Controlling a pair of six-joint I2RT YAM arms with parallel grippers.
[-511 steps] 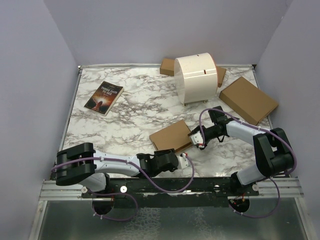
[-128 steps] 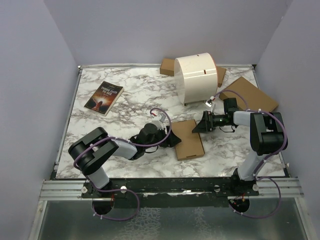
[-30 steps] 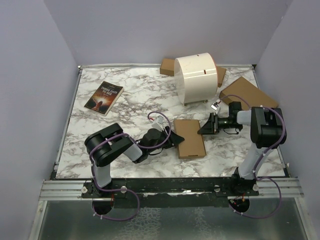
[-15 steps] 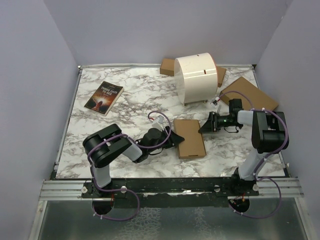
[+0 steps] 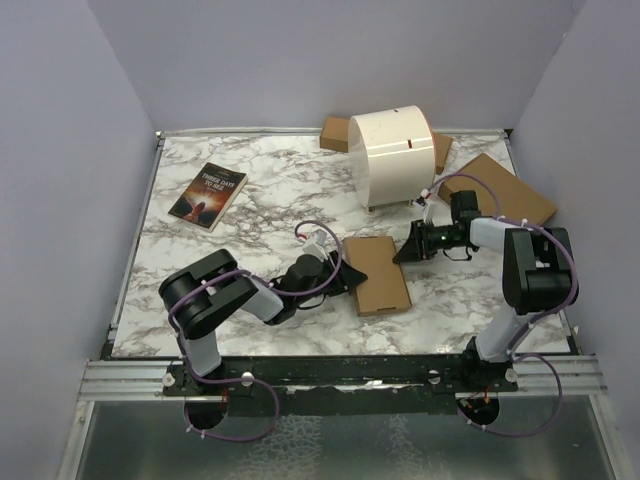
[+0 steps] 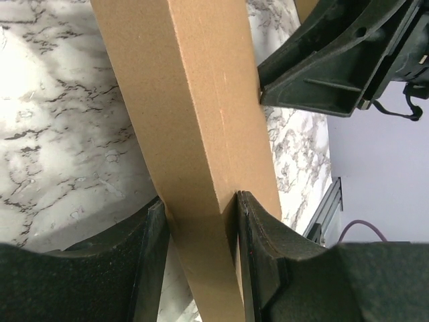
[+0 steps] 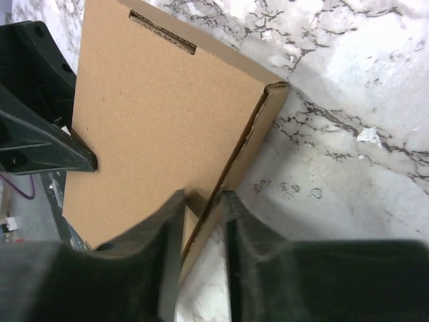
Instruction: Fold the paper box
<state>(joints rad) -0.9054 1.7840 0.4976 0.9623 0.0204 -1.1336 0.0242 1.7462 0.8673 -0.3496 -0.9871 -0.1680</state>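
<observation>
The paper box (image 5: 378,275) lies flat and folded shut on the marble table, a thin brown cardboard rectangle. My left gripper (image 5: 354,277) is shut on its left edge; in the left wrist view the fingers (image 6: 151,249) clamp the box's (image 6: 194,100) full thickness. My right gripper (image 5: 401,254) is at the far right edge. In the right wrist view its jaws (image 7: 201,231) pinch the side wall of the box (image 7: 154,121) where the seam gapes slightly. A slot shows along the box's far edge.
A book (image 5: 207,195) lies at the far left. A white cylindrical drum (image 5: 393,158) stands at the back, with cardboard pieces (image 5: 335,133) behind it. A larger, thicker brown box (image 5: 497,198) lies at the right, just behind the right arm.
The right gripper has shifted a little back and right onto the box's right edge and its jaws have narrowed around the side wall. The left gripper and the box have moved too.
</observation>
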